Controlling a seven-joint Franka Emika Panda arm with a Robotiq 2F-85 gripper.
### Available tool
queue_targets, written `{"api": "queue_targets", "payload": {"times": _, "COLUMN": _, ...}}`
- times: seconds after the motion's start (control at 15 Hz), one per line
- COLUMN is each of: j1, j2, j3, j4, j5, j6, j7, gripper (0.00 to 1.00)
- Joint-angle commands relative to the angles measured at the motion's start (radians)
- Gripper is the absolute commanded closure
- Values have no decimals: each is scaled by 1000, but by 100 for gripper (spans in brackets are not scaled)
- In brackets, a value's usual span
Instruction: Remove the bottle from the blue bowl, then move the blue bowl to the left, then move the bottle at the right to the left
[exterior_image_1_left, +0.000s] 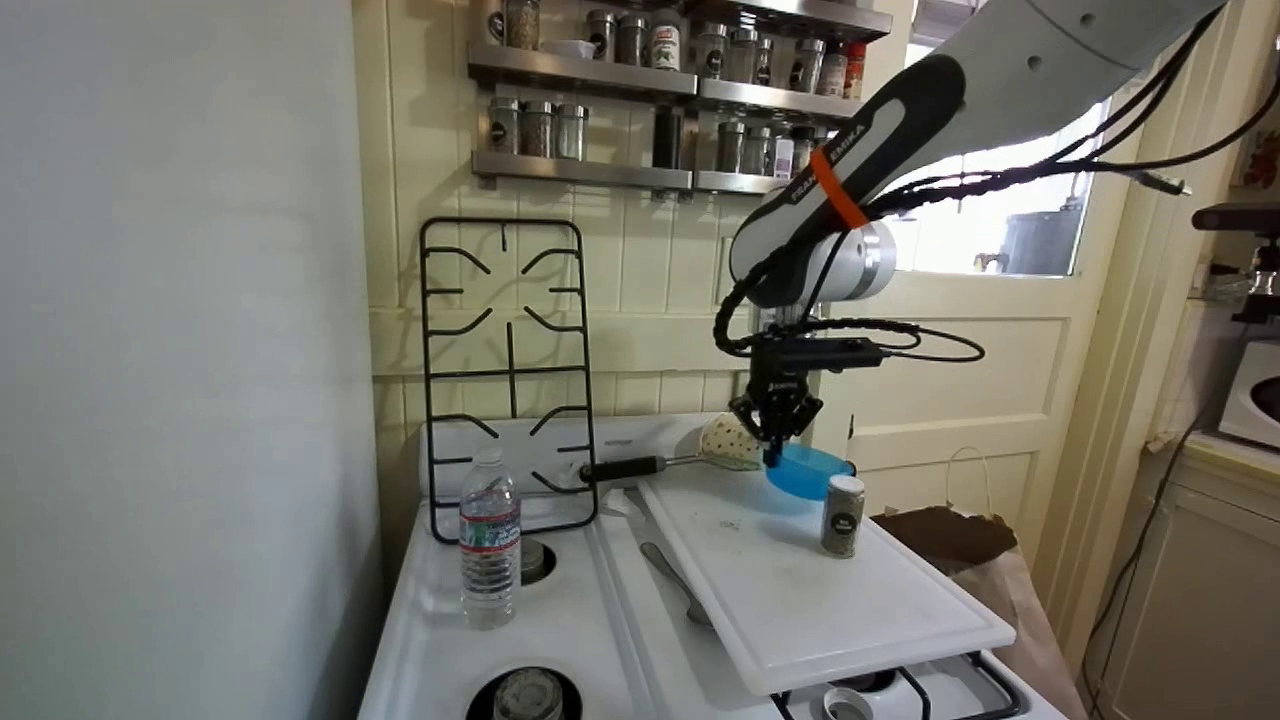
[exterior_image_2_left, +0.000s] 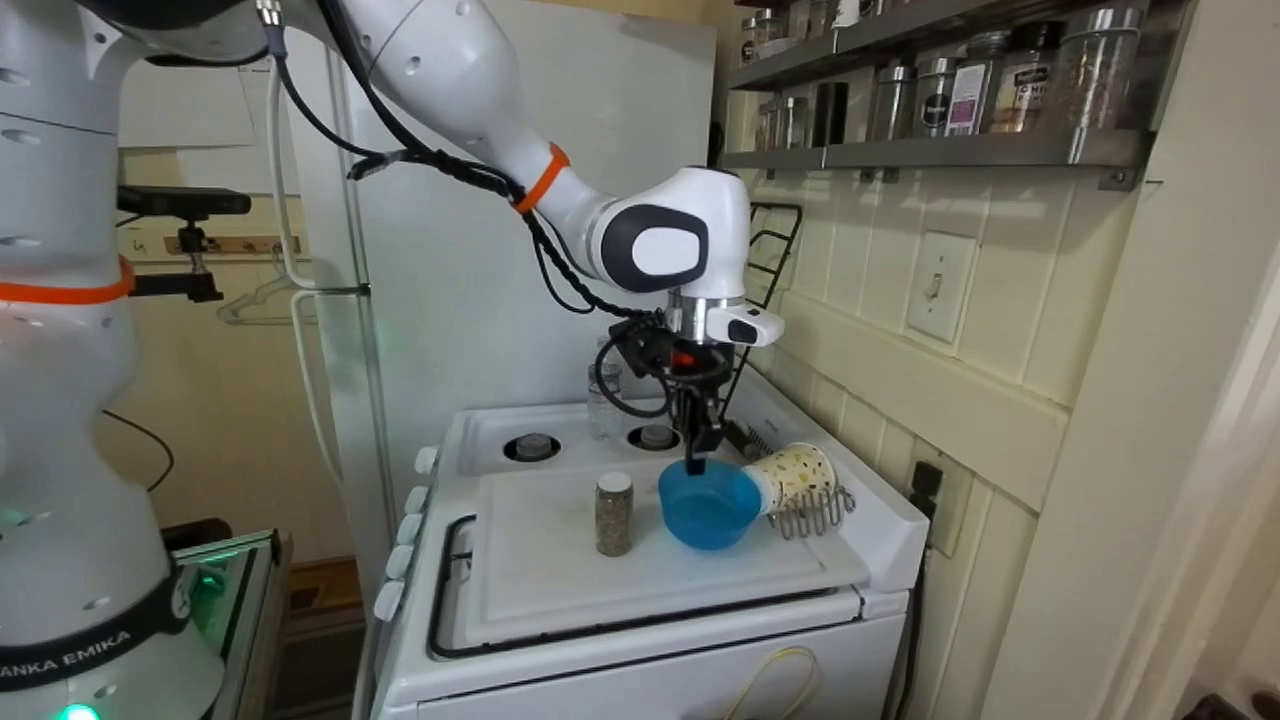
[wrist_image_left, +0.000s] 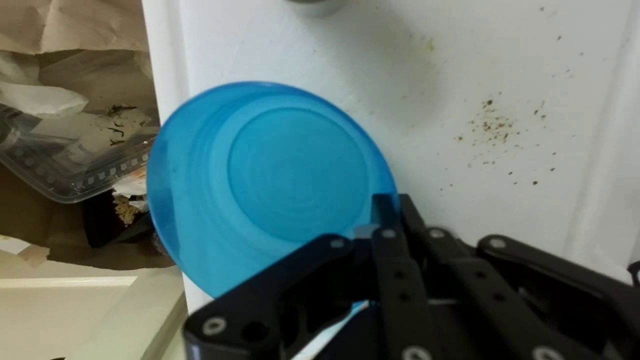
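Note:
The blue bowl (exterior_image_1_left: 808, 474) is at the back right of the white cutting board (exterior_image_1_left: 810, 610); it also shows in an exterior view (exterior_image_2_left: 708, 510). In the wrist view the bowl (wrist_image_left: 295, 170) has nothing inside. My gripper (wrist_image_left: 397, 202) is shut on its rim, one finger inside and one outside. The gripper also shows in both exterior views (exterior_image_1_left: 775, 455) (exterior_image_2_left: 697, 462). I cannot tell whether the bowl is lifted. A small spice bottle with a white lid (exterior_image_1_left: 842, 517) (exterior_image_2_left: 613, 515) stands upright on the board beside the bowl; the wrist view shows only its edge (wrist_image_left: 317, 6).
A clear water bottle (exterior_image_1_left: 490, 550) stands on the stove left of the board. A spoon (exterior_image_1_left: 677, 585) lies beside the board. A black grate (exterior_image_1_left: 510, 373) leans on the wall. A speckled cup (exterior_image_2_left: 795, 477) lies behind the bowl. A paper bag (exterior_image_1_left: 985, 560) stands beyond the board's right edge.

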Motion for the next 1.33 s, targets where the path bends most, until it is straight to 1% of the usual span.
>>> {"api": "queue_targets", "payload": {"times": 0.0, "j1": 10, "j2": -136, "j3": 5, "j4": -42, "j5": -42, "j6": -112, "j7": -33, "gripper": 99}}
{"api": "queue_targets", "payload": {"times": 0.07, "j1": 12, "j2": -174, "j3": 10, "j4": -56, "j5": -49, "j6": -107, "j7": -42, "gripper": 99}}
{"api": "queue_targets", "payload": {"times": 0.13, "j1": 12, "j2": -207, "j3": 19, "j4": -70, "j5": -45, "j6": -74, "j7": -73, "gripper": 99}}
{"api": "queue_targets", "payload": {"times": 0.2, "j1": 15, "j2": -235, "j3": 31, "j4": -82, "j5": -29, "j6": -39, "j7": -117, "gripper": 99}}
{"api": "queue_targets", "payload": {"times": 0.27, "j1": 24, "j2": -259, "j3": 46, "j4": -89, "j5": -4, "j6": -28, "j7": -160, "gripper": 99}}
{"api": "queue_targets", "payload": {"times": 0.6, "j1": 129, "j2": -408, "j3": 158, "j4": -187, "j5": 90, "j6": -72, "j7": -272, "gripper": 99}}
{"api": "queue_targets", "payload": {"times": 0.67, "j1": 151, "j2": -423, "j3": 173, "j4": -203, "j5": 112, "j6": -75, "j7": -305, "gripper": 99}}
{"api": "queue_targets", "payload": {"times": 0.8, "j1": 186, "j2": -462, "j3": 174, "j4": -224, "j5": 171, "j6": -99, "j7": -414, "gripper": 99}}
{"api": "queue_targets", "payload": {"times": 0.87, "j1": 170, "j2": -397, "j3": 184, "j4": -172, "j5": 117, "j6": -73, "j7": -307, "gripper": 99}}
{"api": "queue_targets", "payload": {"times": 0.93, "j1": 180, "j2": -411, "j3": 188, "j4": -181, "j5": 123, "j6": -75, "j7": -314, "gripper": 96}}
{"api": "queue_targets", "payload": {"times": 1.13, "j1": 175, "j2": -407, "j3": 183, "j4": -179, "j5": 121, "j6": -74, "j7": -310, "gripper": 96}}
{"api": "queue_targets", "payload": {"times": 1.2, "j1": 178, "j2": -402, "j3": 192, "j4": -186, "j5": 96, "j6": -63, "j7": -320, "gripper": 99}}
{"api": "queue_targets", "payload": {"times": 1.27, "j1": 190, "j2": -389, "j3": 207, "j4": -182, "j5": 74, "j6": -61, "j7": -336, "gripper": 99}}
